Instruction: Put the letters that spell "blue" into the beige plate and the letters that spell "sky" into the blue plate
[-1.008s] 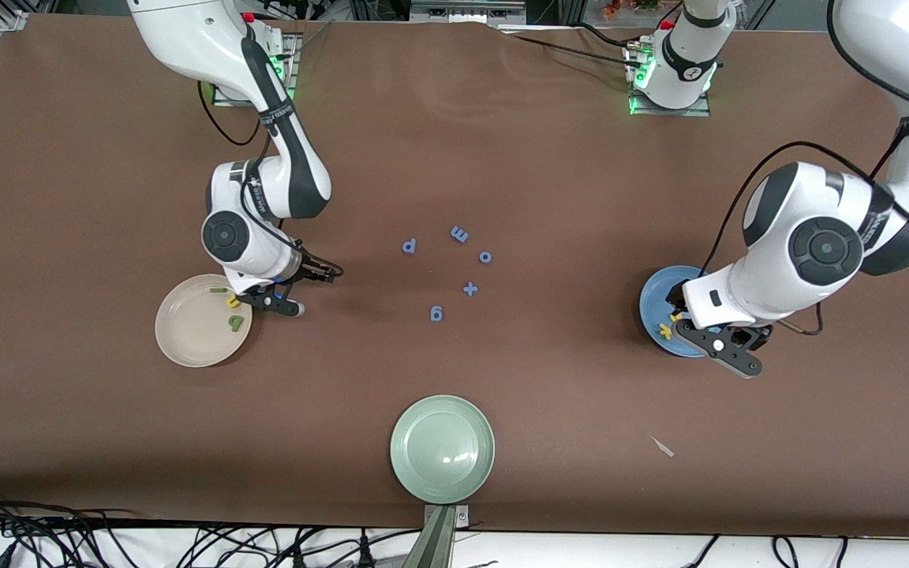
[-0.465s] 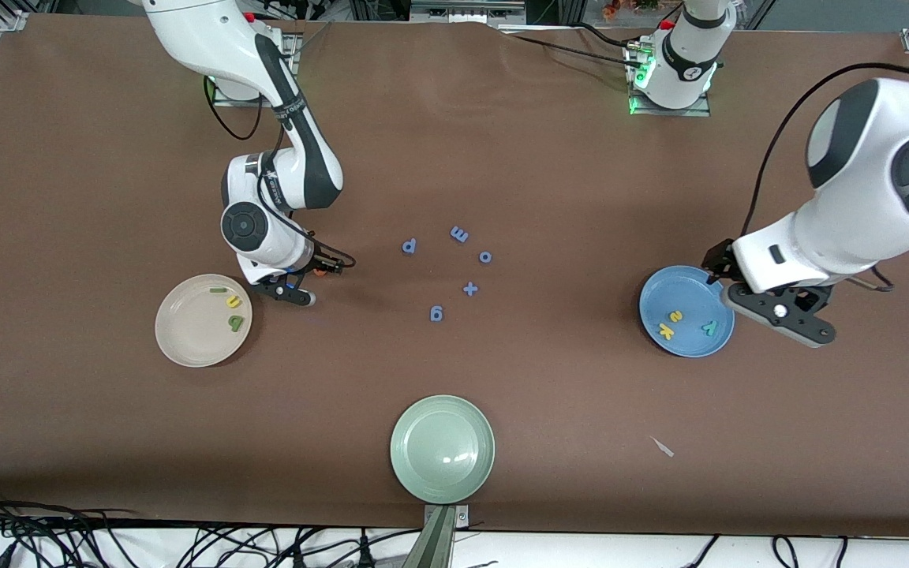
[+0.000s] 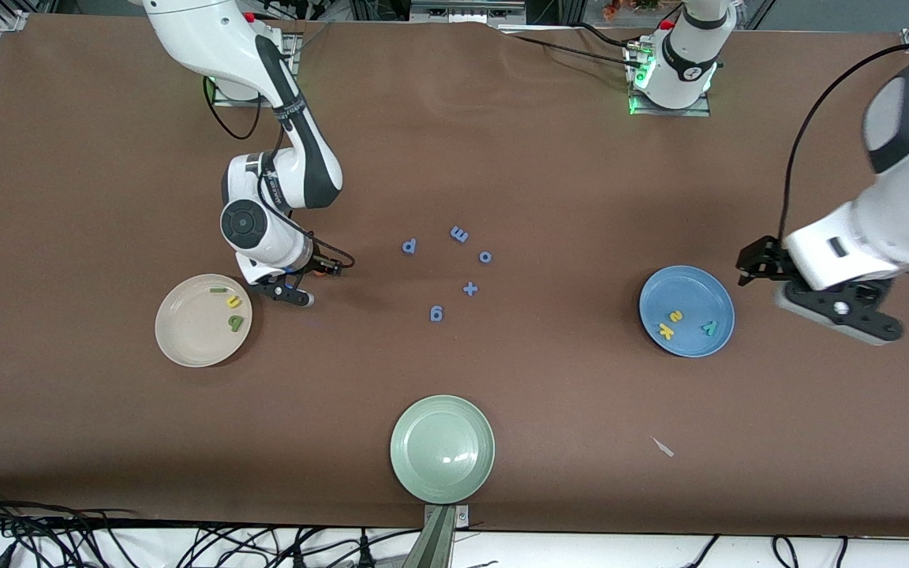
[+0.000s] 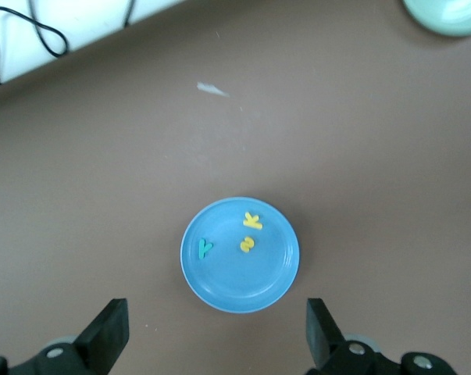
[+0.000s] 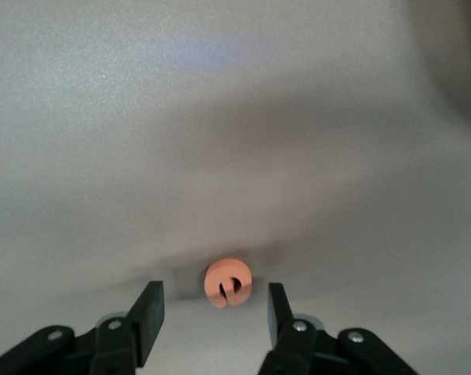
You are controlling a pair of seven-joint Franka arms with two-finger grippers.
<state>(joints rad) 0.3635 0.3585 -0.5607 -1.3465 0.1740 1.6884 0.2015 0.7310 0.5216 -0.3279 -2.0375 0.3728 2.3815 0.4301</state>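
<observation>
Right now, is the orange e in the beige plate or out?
Out: the orange e lies on the table between the right gripper's open fingers, beside the beige plate.

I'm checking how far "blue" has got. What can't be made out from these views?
- orange e: front view, hidden beneath the right gripper; only the right wrist view shows it, between the open fingers.
- light green l in the beige plate: front view, too small to read its shape.
- pale green plate: left wrist view, cut off by the edge.

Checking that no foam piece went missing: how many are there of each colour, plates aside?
Blue pieces: 5
Yellow letters: 3
Green letters: 3
Orange letter: 1
Total: 12
</observation>
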